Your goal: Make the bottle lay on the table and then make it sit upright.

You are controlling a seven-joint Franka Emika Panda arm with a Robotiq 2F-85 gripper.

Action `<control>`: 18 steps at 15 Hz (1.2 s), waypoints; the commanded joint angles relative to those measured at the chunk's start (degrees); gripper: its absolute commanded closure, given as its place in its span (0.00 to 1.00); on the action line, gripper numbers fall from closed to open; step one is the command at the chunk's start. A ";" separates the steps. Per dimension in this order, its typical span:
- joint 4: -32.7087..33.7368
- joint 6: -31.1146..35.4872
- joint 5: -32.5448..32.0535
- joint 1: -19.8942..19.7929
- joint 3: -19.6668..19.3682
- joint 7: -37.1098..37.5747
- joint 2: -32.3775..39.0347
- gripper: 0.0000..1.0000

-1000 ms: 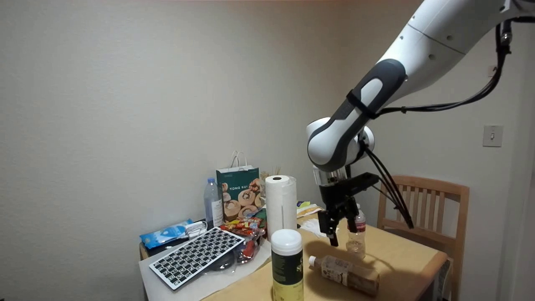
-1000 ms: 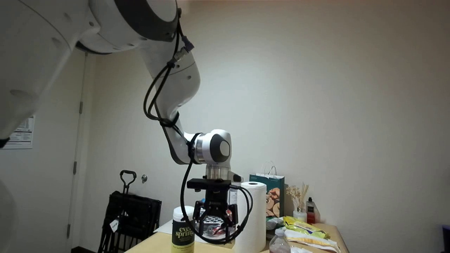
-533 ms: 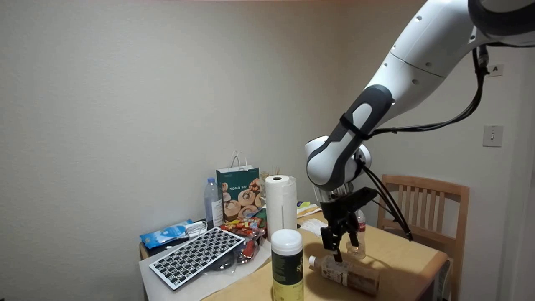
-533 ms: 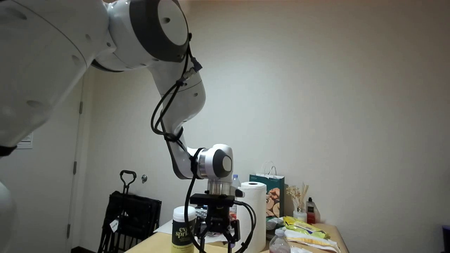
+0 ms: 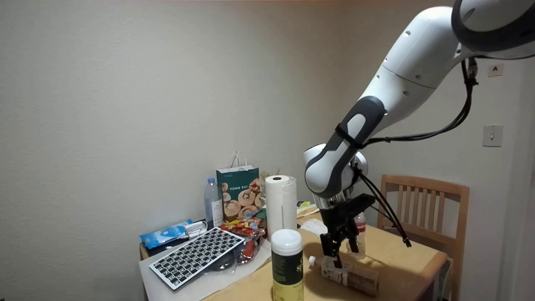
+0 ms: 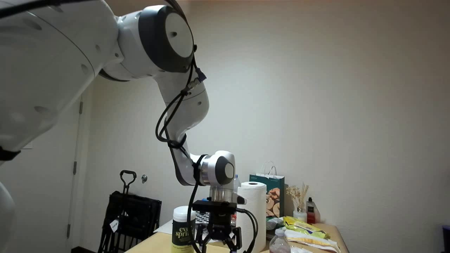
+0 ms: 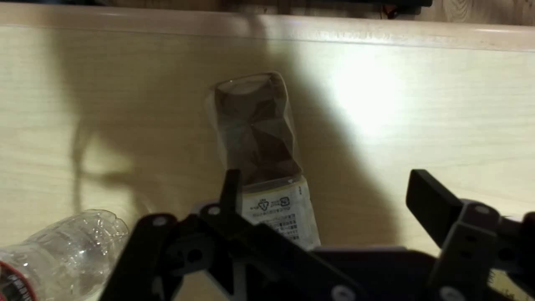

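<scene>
"Brown-filled clear plastic bottle with pale printed label and white cap (image 5: 355, 279): position?"

"On its side on the light tan wooden counter (image 5: 397, 246). In an exterior view, cap to the left, base to the right. In the wrist view, base toward the top."

"State of the black fingers (image 7: 432, 205)?"

"Spread wide at the label. In the wrist view one overlaps the label's edge; the other appears over bare counter. Contact: cannot tell."

"Surroundings, obstacles?"

"Upright clear plastic bottle with a red band (image 7: 62, 255) just beside one finger in the wrist view. White-lidded cylindrical tub with black and yellow label (image 5: 286, 267) left of the cap in an exterior view; depth between them hard to judge. Further off: white paper-towel roll (image 5: 281, 209), dark green paper bag (image 5: 240, 194), black-and-white chequered board (image 5: 196, 258)."

"Hidden or cropped?"

"Wrist view: cap end behind the fingers; red-banded bottle cut by the frame; yellow printed patch (image 7: 501, 284) at lower right too covered to identify. Tub's foot cropped in both exterior views. In an exterior view the fingers (image 6: 238, 236) run off the lower edge."
</scene>
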 commanded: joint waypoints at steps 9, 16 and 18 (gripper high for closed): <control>13.48 0.90 -0.26 -2.58 0.47 -8.86 14.51 0.00; 13.74 0.42 -0.66 -2.63 1.33 -10.86 14.81 0.40; 13.44 0.99 -0.29 -2.75 1.57 -10.64 14.59 0.53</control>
